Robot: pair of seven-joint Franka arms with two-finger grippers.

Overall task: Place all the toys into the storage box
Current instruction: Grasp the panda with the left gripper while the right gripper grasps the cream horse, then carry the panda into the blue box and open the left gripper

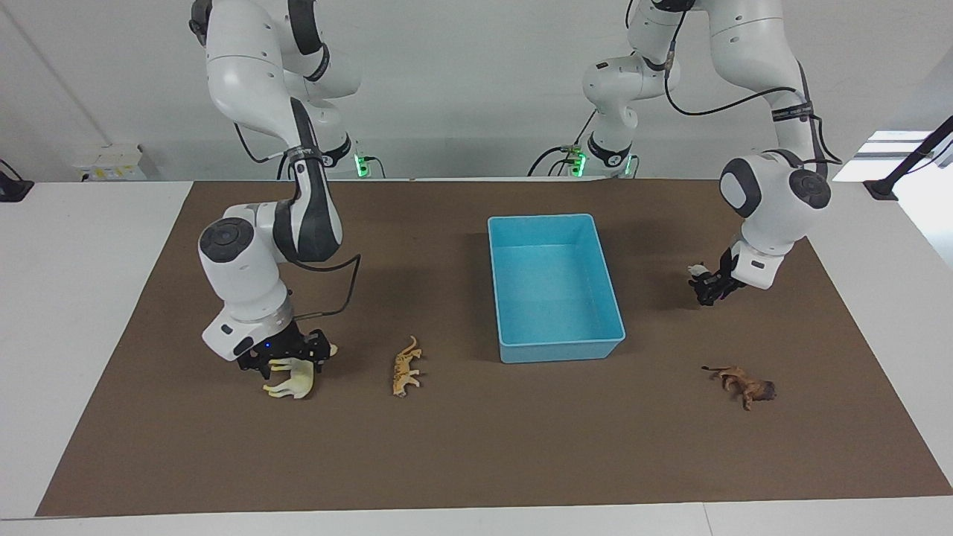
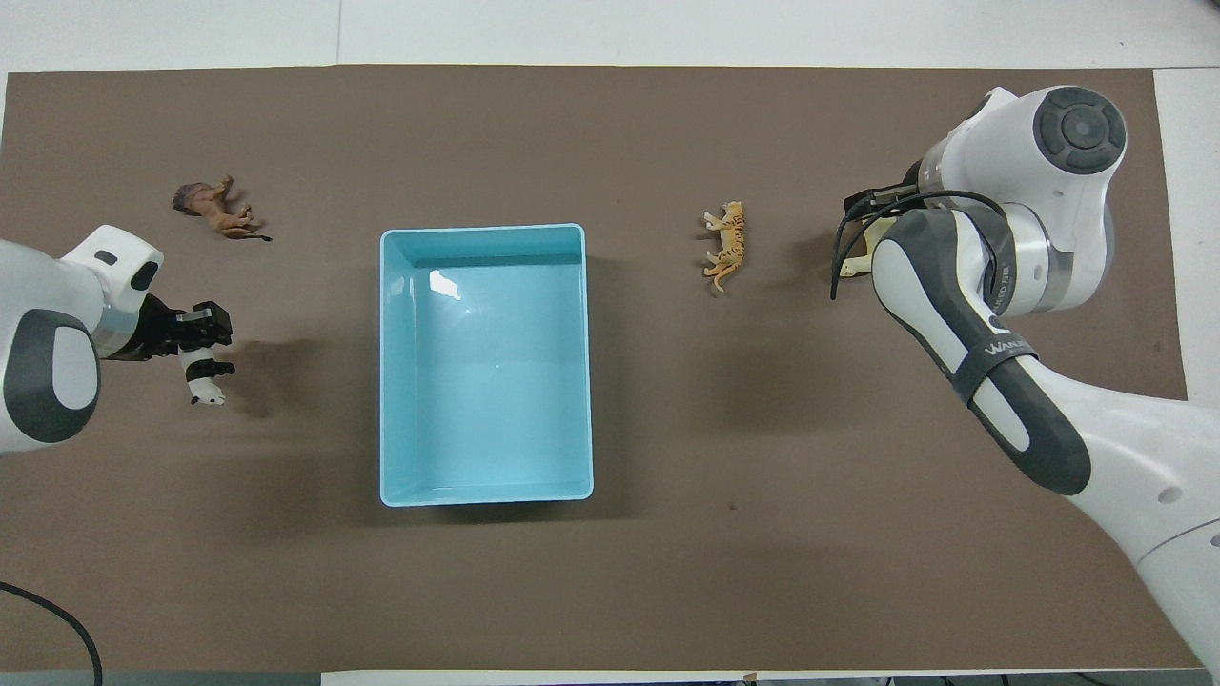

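Note:
The light-blue storage box (image 1: 555, 286) stands mid-mat and holds nothing; it also shows in the overhead view (image 2: 486, 381). My left gripper (image 1: 711, 289) is shut on the black-and-white panda (image 1: 698, 272) (image 2: 202, 373) and holds it just above the mat toward the left arm's end, beside the box. My right gripper (image 1: 287, 361) is above the mat toward the right arm's end, open over the cream long-necked figurine (image 1: 292, 381). The orange tiger (image 1: 406, 366) lies between that figurine and the box. The brown lion (image 1: 748, 385) lies on the mat farther from the robots than the panda.
A brown mat (image 1: 476, 454) covers the white table. In the overhead view my right arm (image 2: 963, 305) hides most of the cream figurine and its gripper. The tiger (image 2: 726, 244) and the lion (image 2: 214, 205) lie on their sides.

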